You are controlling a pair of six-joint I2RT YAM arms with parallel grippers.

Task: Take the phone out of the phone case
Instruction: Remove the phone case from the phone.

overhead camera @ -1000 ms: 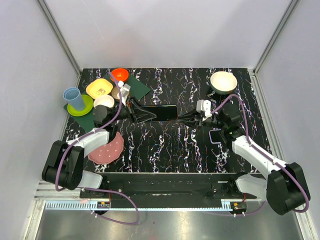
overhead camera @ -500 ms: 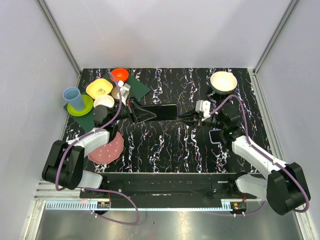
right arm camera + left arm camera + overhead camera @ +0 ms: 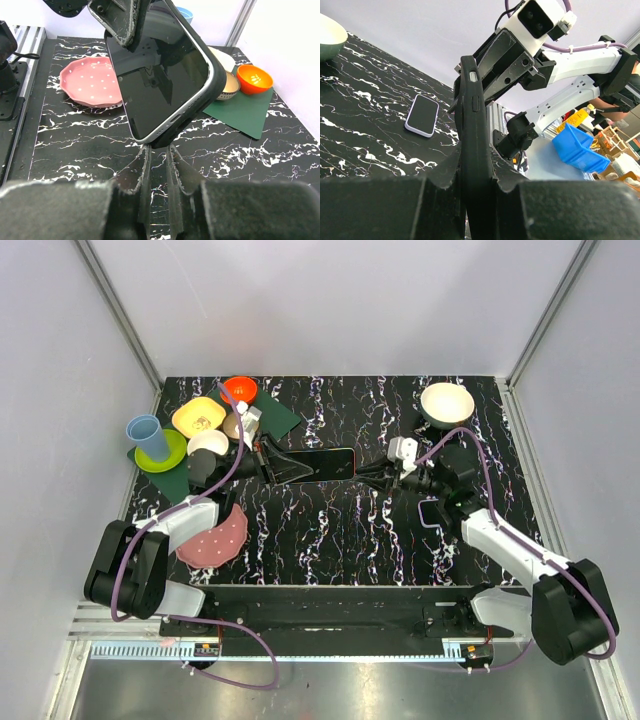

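Note:
A phone in a black case (image 3: pixel 325 464) is held off the table at mid-table. My left gripper (image 3: pixel 283 469) is shut on its left end. In the left wrist view the case (image 3: pixel 471 115) stands edge-on between my fingers (image 3: pixel 475 157). In the right wrist view the phone's dark screen (image 3: pixel 160 75) faces the camera, with the case behind it. My right gripper (image 3: pixel 160 150) sits at the phone's other end. Its fingers are a narrow gap apart, with the case's corner right at the tips. In the top view the right gripper (image 3: pixel 370 474) is just right of the phone.
A second phone in a pale lilac case (image 3: pixel 432 512) lies on the table under my right arm. A pink plate (image 3: pixel 215 537), a blue cup (image 3: pixel 148 436), several bowls and a green mat (image 3: pixel 280 418) crowd the left. A white bowl (image 3: pixel 446 403) is at the back right.
My right gripper has moved a little farther back and closer to the phone's right end. The left gripper and the phone have barely moved.

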